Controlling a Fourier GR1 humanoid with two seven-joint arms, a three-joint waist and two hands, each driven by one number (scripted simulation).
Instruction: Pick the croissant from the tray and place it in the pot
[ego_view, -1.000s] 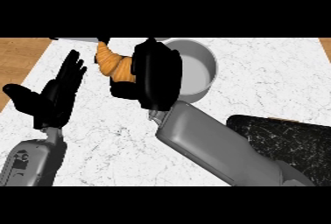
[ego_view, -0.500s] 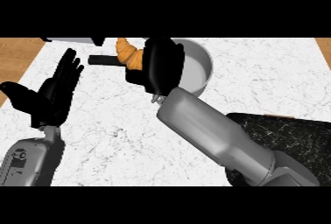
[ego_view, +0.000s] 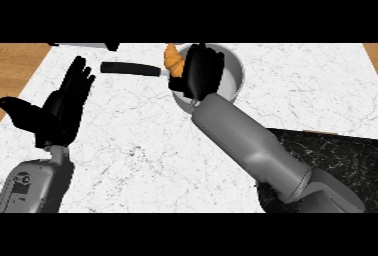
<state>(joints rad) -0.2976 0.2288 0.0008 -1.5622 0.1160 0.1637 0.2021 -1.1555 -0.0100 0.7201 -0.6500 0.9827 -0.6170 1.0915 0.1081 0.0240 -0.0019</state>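
Right hand (ego_view: 198, 74), fingers curled round the croissant (ego_view: 174, 59), hovers over the pot's (ego_view: 233, 70) left rim, where an early release could tip it onto the desk (ego_view: 148, 145).

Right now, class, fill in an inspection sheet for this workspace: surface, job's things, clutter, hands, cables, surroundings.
Surface: white marbled counter; wood shows at its left and right edges.
Job's things: croissant held at the left rim of the pot; pot handle points left; dark tray at lower right.
Clutter: part of a white object at the top edge, not identifiable.
Hands: right hand curled round the croissant over the pot; left hand open, resting at the left.
Cables: nothing seen.
Surroundings: nothing seen beyond the counter.
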